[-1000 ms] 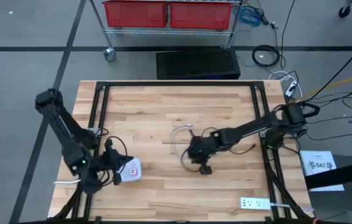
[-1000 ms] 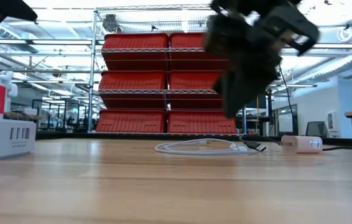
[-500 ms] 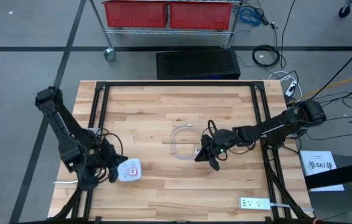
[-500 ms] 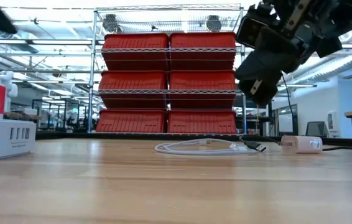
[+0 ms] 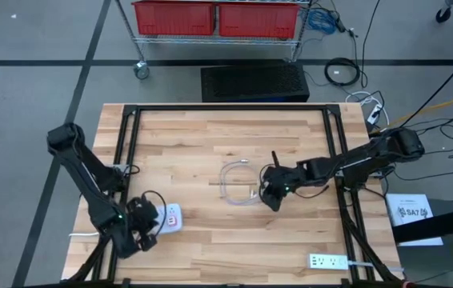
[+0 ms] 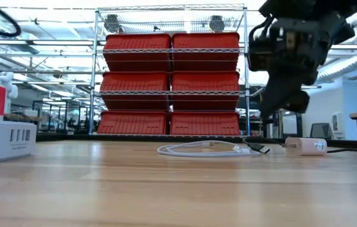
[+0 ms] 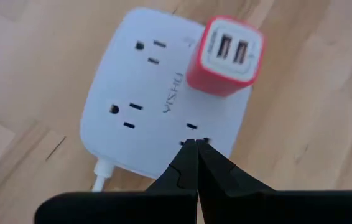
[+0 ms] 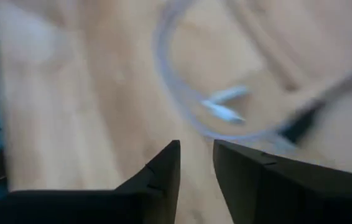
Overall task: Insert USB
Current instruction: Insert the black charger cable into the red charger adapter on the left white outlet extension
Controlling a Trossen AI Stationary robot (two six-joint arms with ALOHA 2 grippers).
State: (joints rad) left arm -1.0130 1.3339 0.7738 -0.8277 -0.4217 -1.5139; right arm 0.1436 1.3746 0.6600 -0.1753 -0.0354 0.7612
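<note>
Right now the right pincer (image 5: 267,198) hangs just beside the coiled white USB cable (image 5: 238,183) at mid tabletop (image 5: 210,136), fingers a little apart and empty. It ought to settle squarely over the dark plug end (image 6: 262,149) and pinch it along its length, so it can be lined up with the red USB charger (image 7: 227,56) on the white power strip (image 7: 138,99). A second ago that arm reached further over the coil; it has drawn back. The left pincer (image 7: 194,149), pressed together, hovers over the strip.
</note>
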